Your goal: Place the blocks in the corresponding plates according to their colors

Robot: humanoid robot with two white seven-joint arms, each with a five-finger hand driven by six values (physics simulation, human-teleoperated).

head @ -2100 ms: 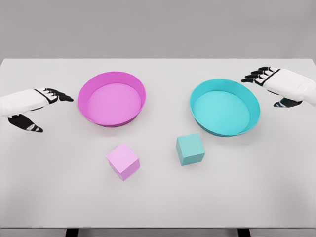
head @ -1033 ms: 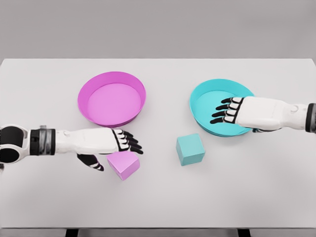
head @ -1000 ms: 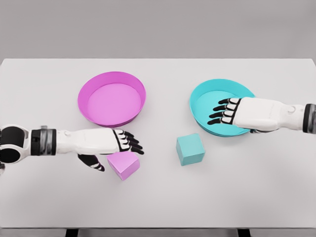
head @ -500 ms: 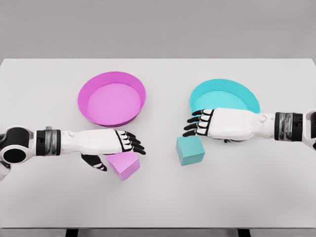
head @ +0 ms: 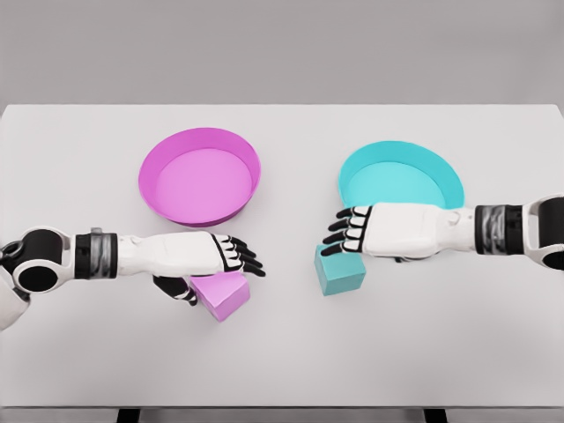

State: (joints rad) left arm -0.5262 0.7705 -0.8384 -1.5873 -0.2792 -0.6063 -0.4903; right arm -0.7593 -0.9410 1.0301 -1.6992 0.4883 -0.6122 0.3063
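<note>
Since a moment ago both my hands have slid inward and lower, settling over the blocks. My left hand (head: 207, 256) lies flat over the pink block (head: 224, 294), fingers stretched out, thumb tucked beside its left face, gripping nothing. That block, a pale pink cube turned corner-on, sits toward the table's (head: 79, 352) front edge, in front of the magenta plate (head: 200, 176). My right hand (head: 374, 233) hovers spread above the teal block (head: 341, 270), a plain cube just before the teal plate (head: 401, 181), holding nothing.
</note>
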